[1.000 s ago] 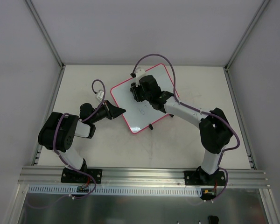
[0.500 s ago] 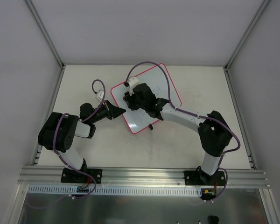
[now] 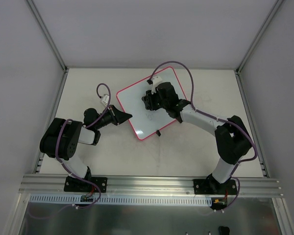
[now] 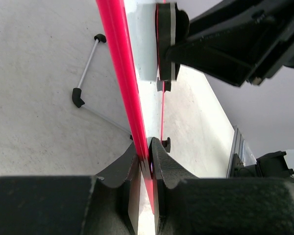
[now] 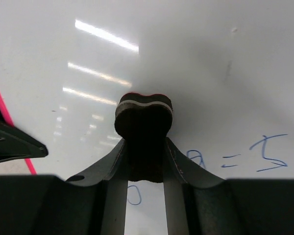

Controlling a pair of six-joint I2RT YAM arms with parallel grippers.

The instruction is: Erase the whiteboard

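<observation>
The whiteboard, glossy white with a pink-red rim, lies tilted at the table's middle. My left gripper is shut on its left rim; in the left wrist view the red rim runs between the closed fingers. My right gripper is over the board's upper middle, shut on a small black bone-shaped eraser pressed against the board surface. Blue marks remain on the board just near of the eraser. The right arm hides part of the board in the top view.
A small black foot sticks out from the board's near edge. A wire stand with black tips shows under the board in the left wrist view. Grey walls close the table on three sides; a metal rail runs along the near edge.
My right gripper with the eraser swept left across the board, then back right and slightly farther. The left gripper and the board stayed put.
</observation>
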